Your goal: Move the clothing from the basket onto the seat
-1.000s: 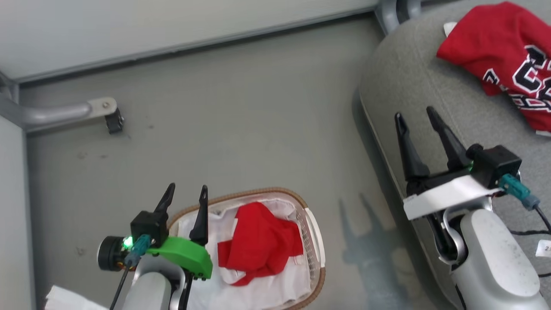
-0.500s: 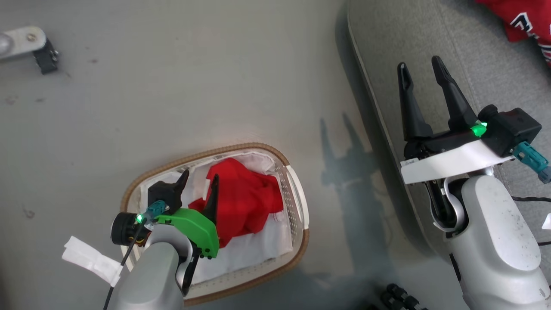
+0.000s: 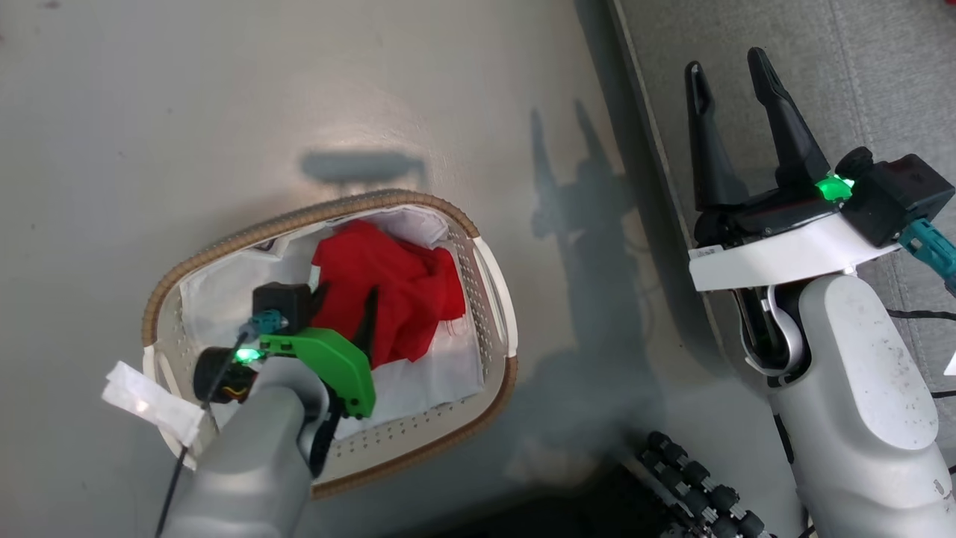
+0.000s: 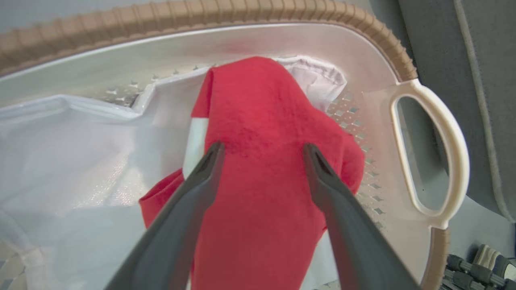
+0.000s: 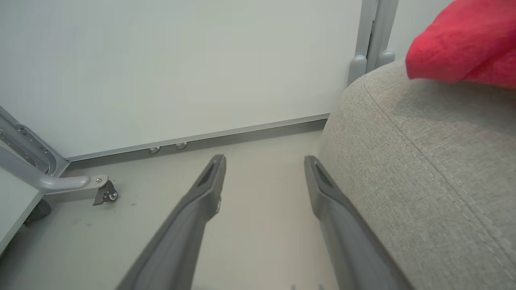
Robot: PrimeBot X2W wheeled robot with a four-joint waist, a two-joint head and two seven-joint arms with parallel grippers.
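I see bright red clothing [image 3: 403, 288] with a white trim strip, white perforated basket [image 3: 497, 299] — brown woven-look rim [image 3: 373, 198], plain white sheet [image 3: 433, 373], grey woven seat [image 3: 881, 75], pale grey floor [image 3: 224, 112], green bracket [image 3: 328, 366].

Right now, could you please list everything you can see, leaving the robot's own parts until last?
floor: one, grey, under everything
seat: one, grey woven fabric, on the robot's right
basket: one, white with a brown rim, on the floor beside the seat
white sheet: one, white, lying inside the basket
red garment: one, red with white trim, bunched on the white sheet
second red garment: one, red, lying on the seat
wall panel: one, white, beyond the floor
frame leg: one, grey metal with a caster, at the wall panel's foot
left gripper: one, dark fingers, open, in the basket over the red garment
right gripper: one, dark fingers, open and empty, by the seat's edge
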